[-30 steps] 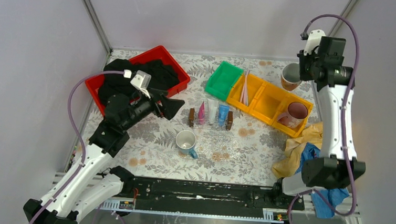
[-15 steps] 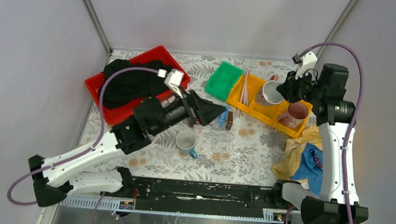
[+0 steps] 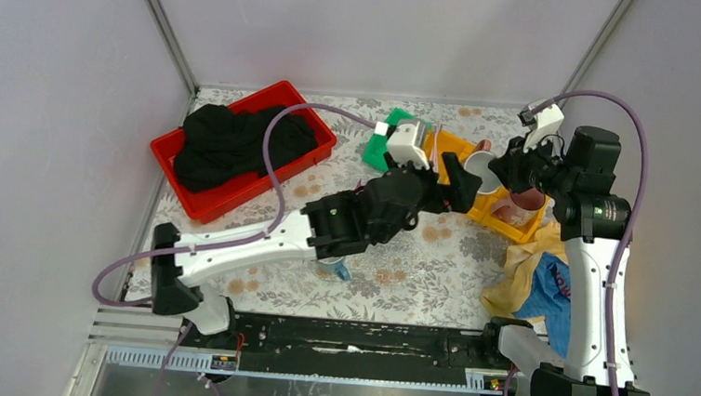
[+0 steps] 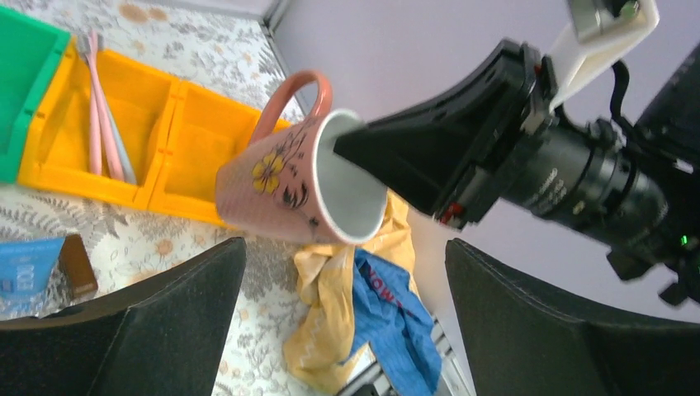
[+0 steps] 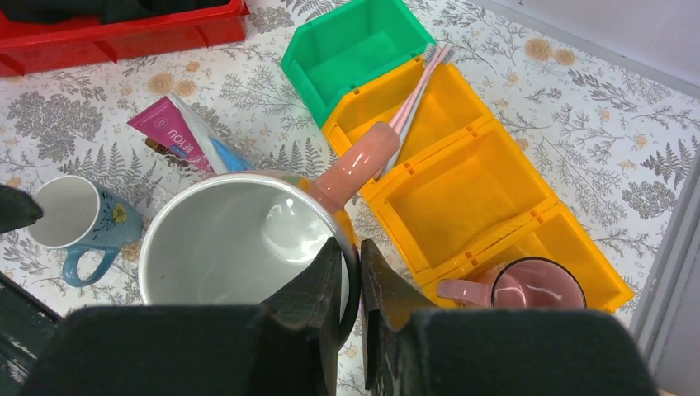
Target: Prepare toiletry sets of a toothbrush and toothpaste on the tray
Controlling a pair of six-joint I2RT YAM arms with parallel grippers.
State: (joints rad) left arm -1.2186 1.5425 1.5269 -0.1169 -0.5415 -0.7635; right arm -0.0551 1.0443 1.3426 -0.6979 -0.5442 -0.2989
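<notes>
Toothpaste [image 5: 165, 132] part-hidden behind mug [image 5: 239, 239] | right end effector [image 5: 351, 252] pinches its rim — left end effector [image 4: 344, 246] agape, empty

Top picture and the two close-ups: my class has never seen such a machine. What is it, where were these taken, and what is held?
Two robot arms stand at a table's edge. The top picture looks down; each close-up comes from a camera on a wrist. The right arm holds a pale pink mug aloft, jaws shut on its rim. The left arm reaches toward it, jaws open. On the table: yellow bins holding toothbrushes and a dark pink mug, small tubes, a blue-and-white mug, a red tray of black cloth.
</notes>
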